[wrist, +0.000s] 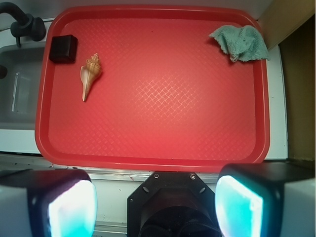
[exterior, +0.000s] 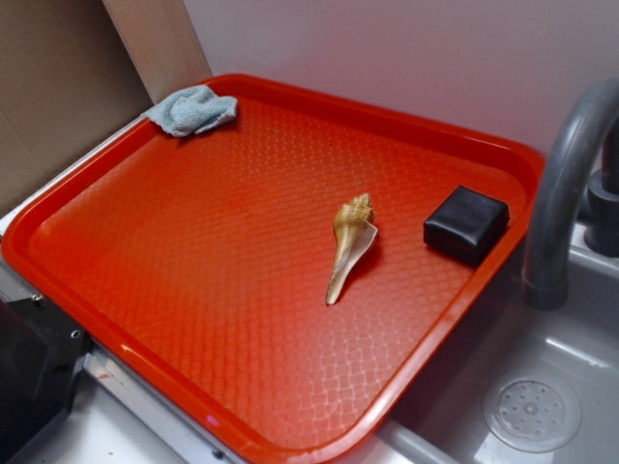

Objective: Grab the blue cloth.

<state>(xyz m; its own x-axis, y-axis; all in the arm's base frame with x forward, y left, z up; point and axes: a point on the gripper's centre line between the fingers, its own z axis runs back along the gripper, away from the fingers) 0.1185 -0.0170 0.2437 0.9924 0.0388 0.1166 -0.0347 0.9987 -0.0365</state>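
Blue cloth [exterior: 191,109] [wrist: 240,43] crumpled on red tray's [exterior: 116,319] [wrist: 148,160] far corner; tool [wrist: 155,202], spread wide, seen only from wrist.

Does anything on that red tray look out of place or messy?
Only slightly: the blue cloth lies crumpled in a corner, draped over the red tray's rim. The seashell and black block look undamaged. Nothing is spilled.
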